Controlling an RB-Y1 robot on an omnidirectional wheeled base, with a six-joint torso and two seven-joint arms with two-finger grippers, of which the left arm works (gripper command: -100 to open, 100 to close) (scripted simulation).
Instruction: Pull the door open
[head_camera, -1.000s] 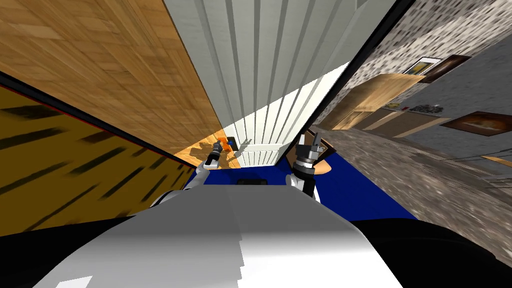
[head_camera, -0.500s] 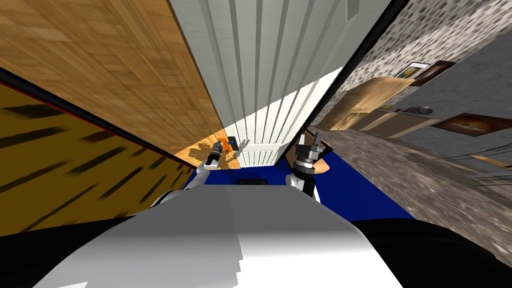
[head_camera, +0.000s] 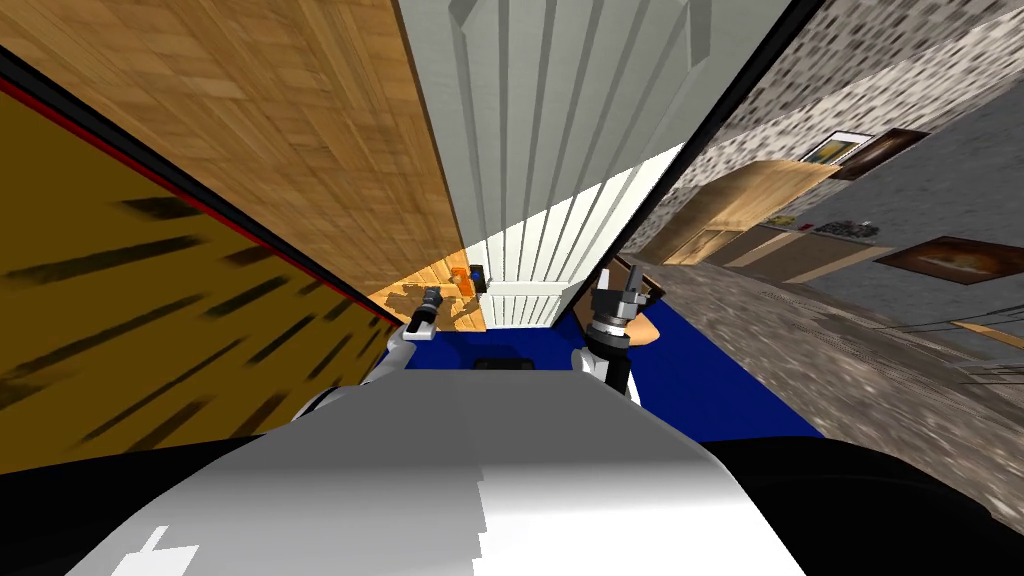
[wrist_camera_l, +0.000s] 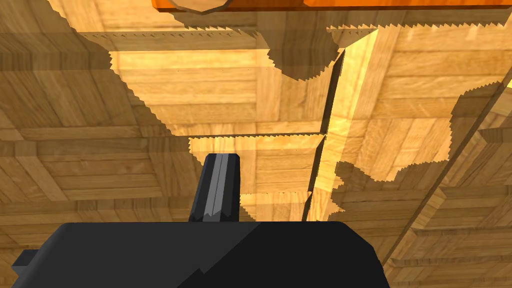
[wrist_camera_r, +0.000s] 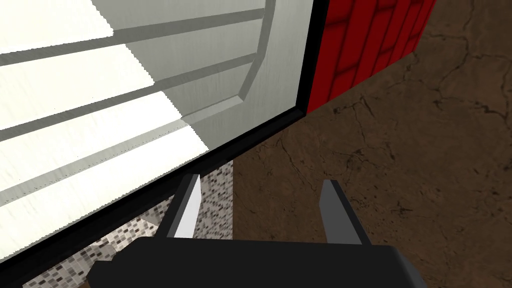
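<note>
Just short of the orange handle (head_camera: 459, 278) on the wooden door (head_camera: 560, 160), L gripper (head_camera: 433, 293) sits closed on nothing, R gripper (head_camera: 631, 277) spread & idle, so I'd open L, square up, clamp fully round the handle, then pull slow along the door's arc.

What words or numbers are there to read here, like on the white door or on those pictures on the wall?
There are no words, numbers or signs that can be read.
The white door has plain ribbed panels and no label.
The orange handle has no writing on it.
The framed pictures on the far wall are too small and blurred to tell if they hold any text.
</note>
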